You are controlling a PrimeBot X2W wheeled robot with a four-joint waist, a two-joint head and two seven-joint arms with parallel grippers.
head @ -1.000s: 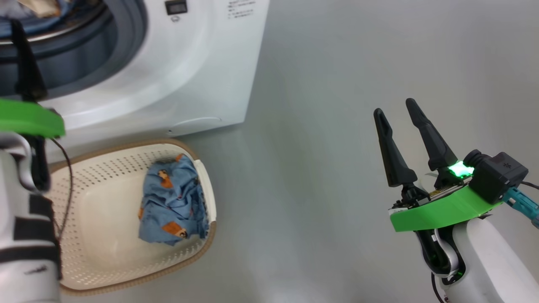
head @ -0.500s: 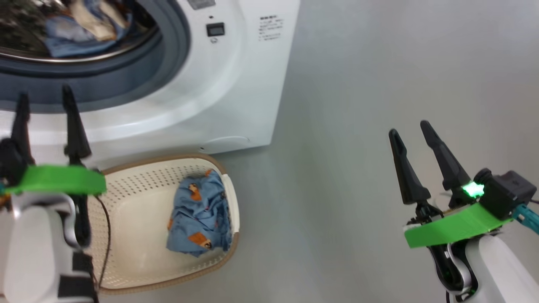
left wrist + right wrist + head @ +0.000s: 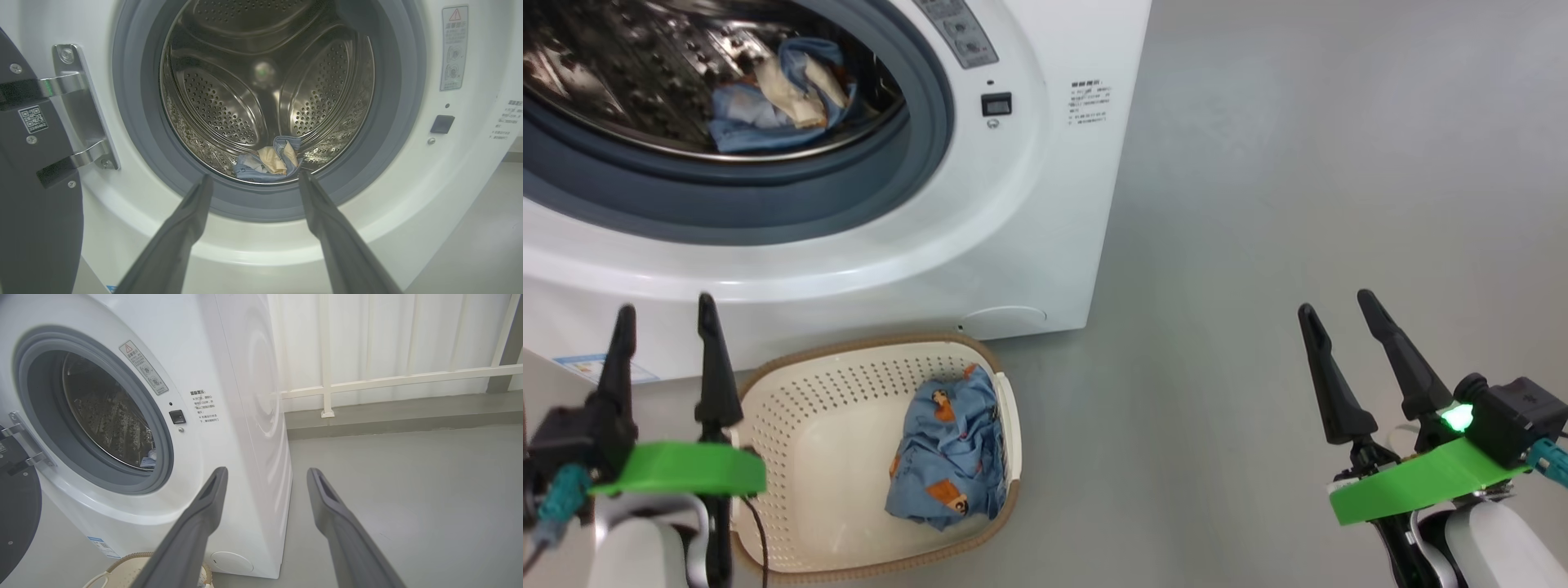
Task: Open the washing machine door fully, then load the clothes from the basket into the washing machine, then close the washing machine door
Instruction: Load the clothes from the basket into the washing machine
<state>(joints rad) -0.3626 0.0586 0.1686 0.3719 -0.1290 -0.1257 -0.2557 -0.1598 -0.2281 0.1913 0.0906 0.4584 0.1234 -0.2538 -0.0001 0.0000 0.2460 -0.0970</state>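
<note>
Grey floor (image 3: pixel 1258 245). Washing machine (image 3: pixel 1029 229), door (image 3: pixel 24 183) swung open; some clothes (image 3: pixel 768 106) in the drum (image 3: pixel 265 61), more in the basket (image 3: pixel 849 384) at its foot. Left gripper (image 3: pixel 664 304) and right gripper (image 3: pixel 1335 301) both spread, holding nothing.

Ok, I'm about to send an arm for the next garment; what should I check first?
1. Dark round door of the big white washing machine swung clear of the opening: ok.
2. Room in the steel drum: ok, one blue-and-cream garment lies at its bottom.
3. Light blue bear-print garment in the cream perforated plastic basket: ok, against its right wall.
4. Left gripper open, empty: ok.
5. Right gripper open, empty: ok.
6. More clothes under that garment: cannot tell.
</note>
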